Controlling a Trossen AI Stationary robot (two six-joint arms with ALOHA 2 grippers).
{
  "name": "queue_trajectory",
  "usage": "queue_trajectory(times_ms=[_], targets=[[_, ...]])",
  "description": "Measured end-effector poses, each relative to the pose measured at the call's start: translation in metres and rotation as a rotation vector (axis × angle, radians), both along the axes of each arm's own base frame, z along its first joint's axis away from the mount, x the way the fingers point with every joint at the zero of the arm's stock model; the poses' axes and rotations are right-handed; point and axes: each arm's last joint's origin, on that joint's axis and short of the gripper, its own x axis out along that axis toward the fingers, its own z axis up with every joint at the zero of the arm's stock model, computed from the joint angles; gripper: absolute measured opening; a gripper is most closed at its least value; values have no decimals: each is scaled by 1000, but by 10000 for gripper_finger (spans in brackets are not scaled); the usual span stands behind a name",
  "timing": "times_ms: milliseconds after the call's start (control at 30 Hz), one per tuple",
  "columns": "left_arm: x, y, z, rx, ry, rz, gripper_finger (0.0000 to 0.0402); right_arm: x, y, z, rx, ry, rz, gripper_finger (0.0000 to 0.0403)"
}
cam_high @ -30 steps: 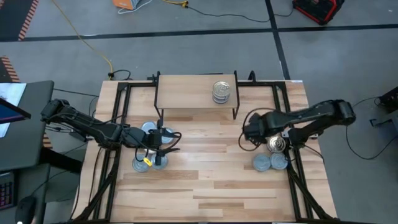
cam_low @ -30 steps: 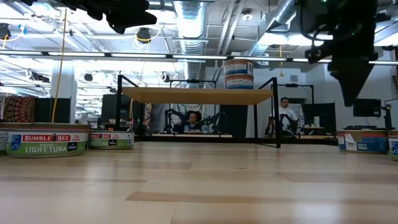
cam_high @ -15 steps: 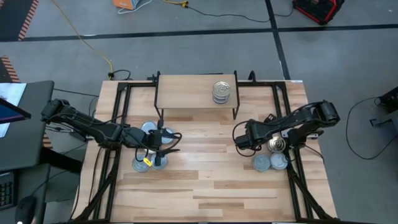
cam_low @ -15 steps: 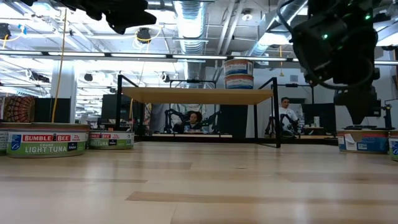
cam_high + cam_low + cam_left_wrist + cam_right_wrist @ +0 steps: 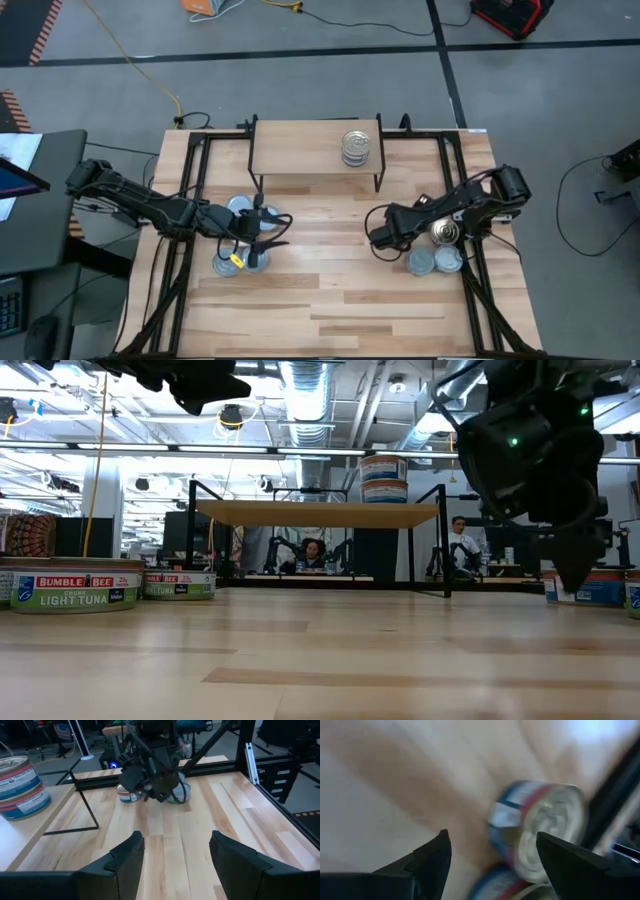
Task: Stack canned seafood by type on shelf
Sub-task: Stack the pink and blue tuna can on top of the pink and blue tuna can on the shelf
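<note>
High view: the left gripper reaches out high in front of the shelf's left leg, jaws apart and empty, with flat tins clustered just beside and under the arm. One tin there reads "BUMBLE BEE LIGHT TUNA". On the shelf top, toward its right end, sits a small stack of cans. Farther right, the right gripper hangs bent over the table in front of the shelf's right leg, jaws apart, holding nothing; three more tins lie just beside it
</note>
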Motion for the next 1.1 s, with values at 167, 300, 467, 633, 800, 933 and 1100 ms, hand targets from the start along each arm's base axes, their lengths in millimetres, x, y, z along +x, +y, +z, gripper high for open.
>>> queue_trajectory(times_ms=[167, 300, 467, 633, 800, 933, 1100], targets=[[0, 0, 0, -5, -1, 1, 214, 6, 13, -3, 77, -85, 23, 324], [0, 0, 0, -19, -5, 3, 214, 6, 19, -3, 86, -105, 40, 324], [0, -1, 1, -42, -7, -19, 214, 14, 26, -7, 176, -185, 25, 324], [0, -2, 1, -44, -11, -24, 214, 16, 27, -5, 177, -203, 4, 314], [0, -4, 2, -49, -17, -37, 214, 28, 37, 18, 203, -286, 29, 306], [0, -4, 2, -48, -22, -37, 214, 26, 44, 55, 161, -352, 72, 306], [0, -4, 2, -48, -21, -38, 214, -10, 25, 94, 74, -382, -30, 306]])
